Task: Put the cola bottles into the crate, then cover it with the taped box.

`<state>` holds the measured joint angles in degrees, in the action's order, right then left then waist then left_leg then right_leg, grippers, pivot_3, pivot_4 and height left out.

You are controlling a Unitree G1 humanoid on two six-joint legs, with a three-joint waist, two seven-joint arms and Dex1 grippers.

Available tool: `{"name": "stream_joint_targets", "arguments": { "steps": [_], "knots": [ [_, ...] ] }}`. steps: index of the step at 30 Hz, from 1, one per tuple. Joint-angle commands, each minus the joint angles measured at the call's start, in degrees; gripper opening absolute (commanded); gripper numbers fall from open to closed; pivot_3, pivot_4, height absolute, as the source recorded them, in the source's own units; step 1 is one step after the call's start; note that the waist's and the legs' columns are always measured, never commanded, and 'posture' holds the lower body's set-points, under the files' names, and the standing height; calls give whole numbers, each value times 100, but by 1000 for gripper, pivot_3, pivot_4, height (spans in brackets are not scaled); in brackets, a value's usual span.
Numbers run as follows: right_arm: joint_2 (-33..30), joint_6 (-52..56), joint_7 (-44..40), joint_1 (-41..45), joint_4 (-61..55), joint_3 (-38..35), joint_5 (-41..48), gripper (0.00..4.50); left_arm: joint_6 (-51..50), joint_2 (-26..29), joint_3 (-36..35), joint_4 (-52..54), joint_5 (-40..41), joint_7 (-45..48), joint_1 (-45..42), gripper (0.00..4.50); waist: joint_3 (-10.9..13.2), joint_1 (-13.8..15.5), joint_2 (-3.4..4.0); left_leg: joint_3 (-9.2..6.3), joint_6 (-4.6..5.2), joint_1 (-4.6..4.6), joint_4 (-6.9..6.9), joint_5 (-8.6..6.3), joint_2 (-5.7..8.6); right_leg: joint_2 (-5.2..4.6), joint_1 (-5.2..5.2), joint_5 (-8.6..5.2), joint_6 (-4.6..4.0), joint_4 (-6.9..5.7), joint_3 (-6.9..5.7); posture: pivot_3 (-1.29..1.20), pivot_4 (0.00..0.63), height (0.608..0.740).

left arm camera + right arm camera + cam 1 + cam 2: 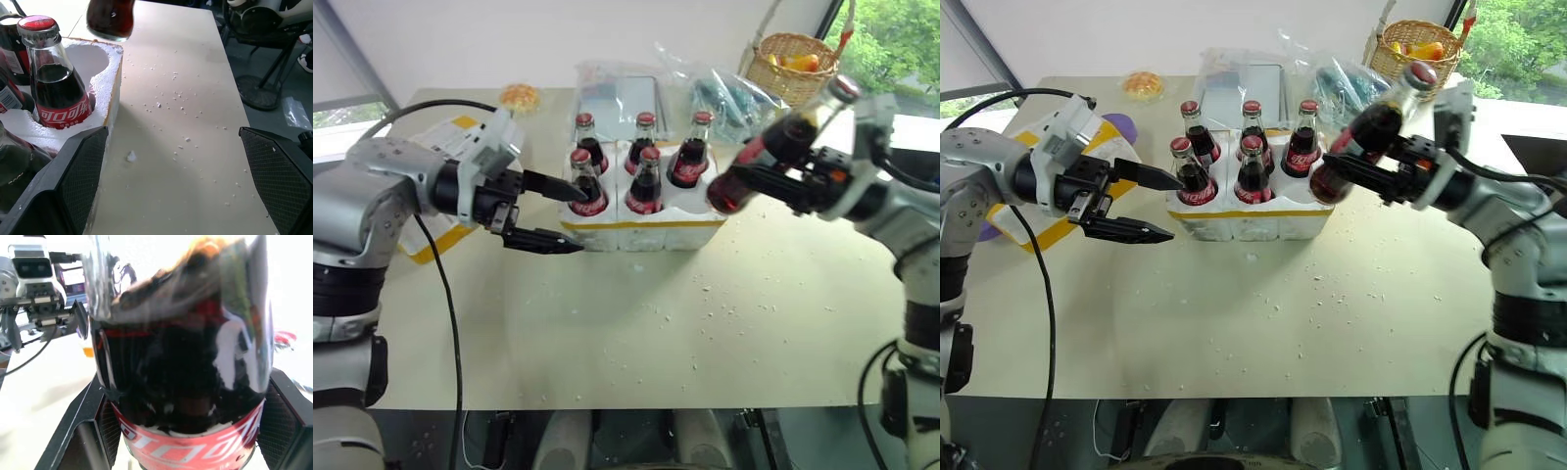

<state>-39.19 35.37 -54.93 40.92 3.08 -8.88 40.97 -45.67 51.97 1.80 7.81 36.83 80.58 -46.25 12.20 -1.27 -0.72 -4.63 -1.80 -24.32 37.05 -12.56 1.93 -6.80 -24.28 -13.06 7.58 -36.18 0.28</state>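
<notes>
Surface (636, 343): white crumbs scattered in front of crate.
Left tool (553, 212): fingers apart, empty, at crate's left front corner.
Crate (646, 233): five bottles (645, 186) seated upright; sixth well (88, 58), front right, empty.
Right tool (773, 181): clamped on sixth bottle (773, 147), tilted, base just above right end of crate.
Advice: bring bottle upright, centre base over empty well, lower straight, release only once seated.
Box (435, 166): behind left arm, untouched.

Silver-grey arms, black cables, white wrist housings, black ribbed fingers (548, 184)
</notes>
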Motion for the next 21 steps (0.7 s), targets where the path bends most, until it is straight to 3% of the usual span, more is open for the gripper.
{"name": "stream_joint_targets", "arguments": {
  "steps": [1,10,13,21],
  "knots": [
    [167,-452,-76,417,456,274,-480,2850,-37,152,-342,271,151,-152,80,4500,0,8,1,0,0,-3,-1,0,0,0,-4,0,0,0,0,0,150,737],
    [380,-844,-358,624,1218,791,-1308,2850,-209,316,-579,536,380,-416,289,4500,1,21,2,-2,0,-13,0,0,5,-1,-13,1,0,-3,1,0,150,737],
    [411,-707,-571,571,1215,929,-1388,4318,-219,332,-589,549,410,-481,299,4500,1,4,2,-2,0,-10,-1,0,5,-1,-13,1,0,-4,1,0,150,737],
    [358,-817,-710,565,1068,813,-1479,4418,-68,455,-724,600,277,-819,560,4500,1,0,2,-2,0,-8,-1,0,4,0,-13,1,0,-7,1,0,150,737]
  ]
}}
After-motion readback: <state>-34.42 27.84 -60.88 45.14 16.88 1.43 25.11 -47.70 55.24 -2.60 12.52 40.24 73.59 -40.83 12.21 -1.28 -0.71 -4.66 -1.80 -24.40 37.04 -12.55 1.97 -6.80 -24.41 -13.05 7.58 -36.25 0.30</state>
